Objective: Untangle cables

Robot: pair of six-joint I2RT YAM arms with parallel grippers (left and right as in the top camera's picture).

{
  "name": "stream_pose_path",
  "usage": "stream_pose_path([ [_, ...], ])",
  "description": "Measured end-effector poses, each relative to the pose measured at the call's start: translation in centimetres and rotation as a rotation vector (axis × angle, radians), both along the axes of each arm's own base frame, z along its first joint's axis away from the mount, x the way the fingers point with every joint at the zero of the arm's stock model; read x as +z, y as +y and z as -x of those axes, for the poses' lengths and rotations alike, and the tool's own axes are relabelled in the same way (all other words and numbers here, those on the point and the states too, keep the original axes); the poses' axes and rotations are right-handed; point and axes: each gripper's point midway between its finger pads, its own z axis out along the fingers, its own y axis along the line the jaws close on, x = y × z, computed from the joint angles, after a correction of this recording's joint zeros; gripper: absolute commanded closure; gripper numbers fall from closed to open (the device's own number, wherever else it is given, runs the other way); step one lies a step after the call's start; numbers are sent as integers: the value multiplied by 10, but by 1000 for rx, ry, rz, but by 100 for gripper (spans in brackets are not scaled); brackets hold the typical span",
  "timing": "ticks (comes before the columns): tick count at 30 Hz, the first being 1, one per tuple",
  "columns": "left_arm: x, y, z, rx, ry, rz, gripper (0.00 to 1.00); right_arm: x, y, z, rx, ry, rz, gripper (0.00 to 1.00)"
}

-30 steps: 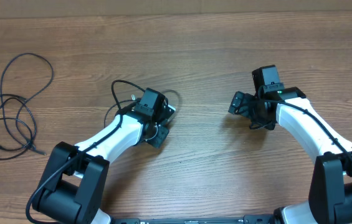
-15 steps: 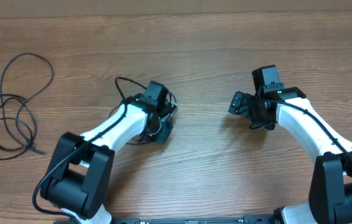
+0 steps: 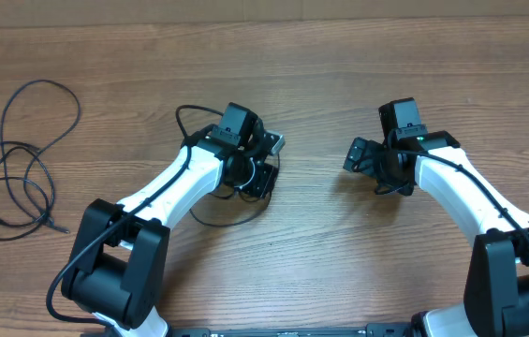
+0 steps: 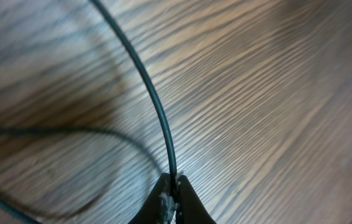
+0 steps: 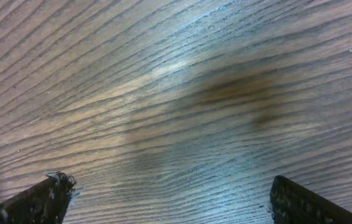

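Overhead looks down on the table [image 3: 339, 56]; wrist views skim it past left claw [image 4: 172, 188] and right claw [image 5: 169, 184].

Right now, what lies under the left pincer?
A thin black cable, pinched in the left pincer, loops over the wooden table. From overhead, the left arm covers part of that loop, so its full path is hidden.

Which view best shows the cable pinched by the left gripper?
Left wrist: the cable runs straight into the shut left gripper. Overhead shows its loops, partly hidden by the arm. Right wrist shows only table.
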Motion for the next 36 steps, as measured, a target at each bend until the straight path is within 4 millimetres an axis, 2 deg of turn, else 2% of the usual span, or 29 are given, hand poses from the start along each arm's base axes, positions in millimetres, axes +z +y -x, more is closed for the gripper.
stream_pose_path([
  [5,-6,12,8,16,33,-67,78,0,0,0,0,0,0,0],
  [8,-8,15,10,20,41,-81,75,0,0,0,0,0,0,0],
  [10,-9,15,11,17,44,-87,65,0,0,0,0,-1,0,0],
  [12,-12,16,15,7,47,-96,48,0,0,0,0,0,0,0],
  [18,-17,11,25,-32,47,-119,29,0,0,0,0,-1,0,0],
  [23,-23,12,29,-96,15,-150,17,0,0,0,0,0,0,0],
  [29,-32,6,30,-201,-69,-164,17,0,0,0,0,0,0,0],
  [32,-35,6,33,-251,-84,-171,27,0,0,0,0,0,0,0],
  [34,-36,6,37,-284,-86,-176,35,0,0,0,0,0,0,0],
  [35,-36,6,39,-301,-82,-177,43,0,0,0,0,0,0,0],
  [36,-36,6,43,-317,-74,-177,45,0,0,0,0,0,0,0],
])
